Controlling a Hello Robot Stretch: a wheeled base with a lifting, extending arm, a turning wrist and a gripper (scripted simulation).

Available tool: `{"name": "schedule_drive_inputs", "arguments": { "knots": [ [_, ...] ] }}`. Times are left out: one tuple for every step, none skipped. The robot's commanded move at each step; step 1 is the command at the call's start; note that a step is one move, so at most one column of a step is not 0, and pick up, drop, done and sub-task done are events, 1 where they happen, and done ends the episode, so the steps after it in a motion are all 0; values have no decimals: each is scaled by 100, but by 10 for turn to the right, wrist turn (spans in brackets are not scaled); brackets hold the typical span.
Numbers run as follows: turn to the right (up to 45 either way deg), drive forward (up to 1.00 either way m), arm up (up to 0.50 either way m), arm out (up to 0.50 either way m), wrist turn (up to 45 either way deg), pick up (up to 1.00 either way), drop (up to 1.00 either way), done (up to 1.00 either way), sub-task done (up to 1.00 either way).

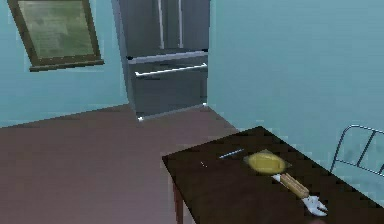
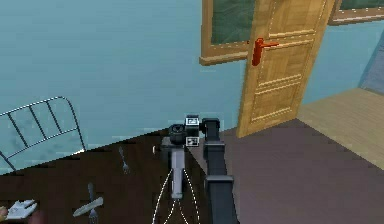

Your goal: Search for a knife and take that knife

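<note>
Claw against dark table, arm side view; fridge, forward view.

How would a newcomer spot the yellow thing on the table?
Below the steel fridge, a dark wooden table stands at the forward view's lower right. On it, the yellow thing lies between a thin light utensil and a wooden-handled tool. It alone is round and yellow; its neighbours are long and slim.

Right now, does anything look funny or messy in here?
No, nothing looks spilled, broken or tipped over. A few things lie flat on the table, and the chair stands upright beside it. The door seems to stand open, but that is all.
</note>
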Motion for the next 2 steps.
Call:
{"name": "schedule_drive_inputs", "arguments": {
  "knots": [
    [0,0,0,0,450,0,0,0,0],
    [0,0,0,0,450,0,0,0,0]
  ]
}}
